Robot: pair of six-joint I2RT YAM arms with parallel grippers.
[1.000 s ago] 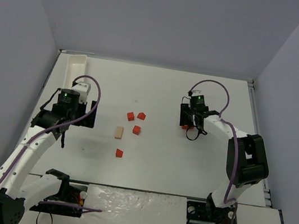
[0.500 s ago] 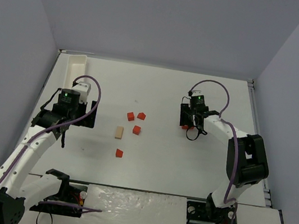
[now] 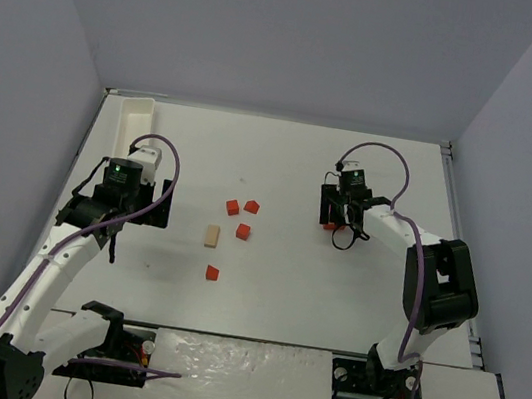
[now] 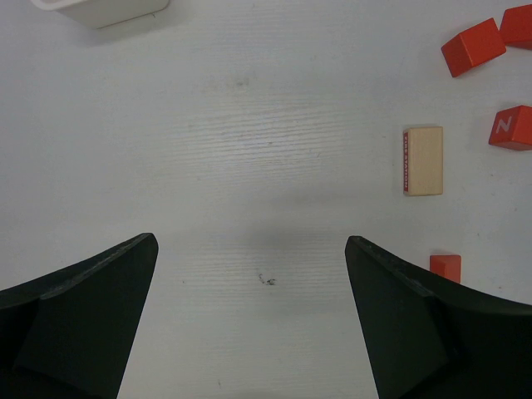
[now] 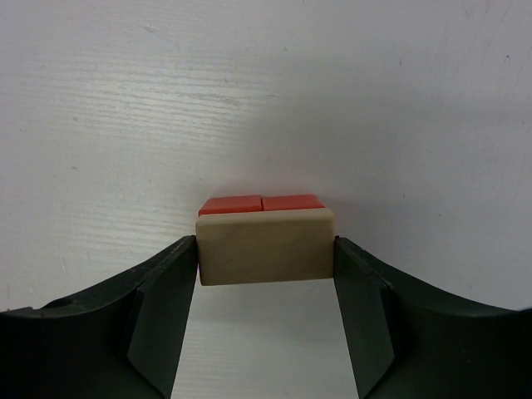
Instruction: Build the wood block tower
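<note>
Wood block tower hasn't budged right of centre under our right gripper from above, left wrist shows our left gripper gaping idle near a loose tan block, and right wrist shows the jaws clamped on the tan cap, so we reckon letting go is still to come.

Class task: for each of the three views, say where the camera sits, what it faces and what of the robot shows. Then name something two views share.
Top external: above and behind the arms, looking down on the table; both whole arms show.
Left wrist: on the left arm, looking down at table between the fingers of the open left gripper.
Right wrist: on the right arm, facing the right gripper shut on the held tan block, red blocks just beyond.
Shared: top external and left wrist both show the loose tan block.
</note>
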